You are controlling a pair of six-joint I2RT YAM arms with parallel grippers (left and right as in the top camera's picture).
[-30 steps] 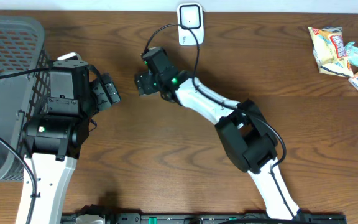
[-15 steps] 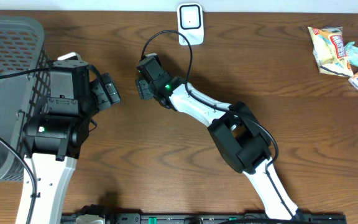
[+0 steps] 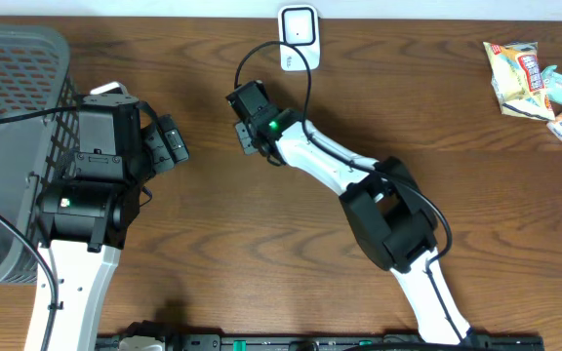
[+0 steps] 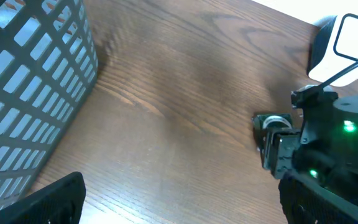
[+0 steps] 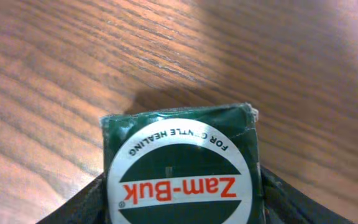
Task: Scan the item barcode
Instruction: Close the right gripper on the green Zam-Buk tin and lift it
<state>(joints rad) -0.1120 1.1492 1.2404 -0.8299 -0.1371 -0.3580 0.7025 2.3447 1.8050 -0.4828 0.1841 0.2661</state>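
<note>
Since scanning means showing the item to the scanner (image 3: 299,34) at the bench's (image 3: 476,244) far edge, the right fingers (image 5: 82,205) grip the green Zam-Buk box (image 5: 179,162) near it, while the left fingers (image 4: 48,199) hang wide open beside the basket (image 3: 8,58).

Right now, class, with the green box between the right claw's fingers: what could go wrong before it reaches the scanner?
The right claw flanks the Zam-Buk box only at its near end, so it might slip or tilt. The cable loops beside the scanner and could snag there.
</note>
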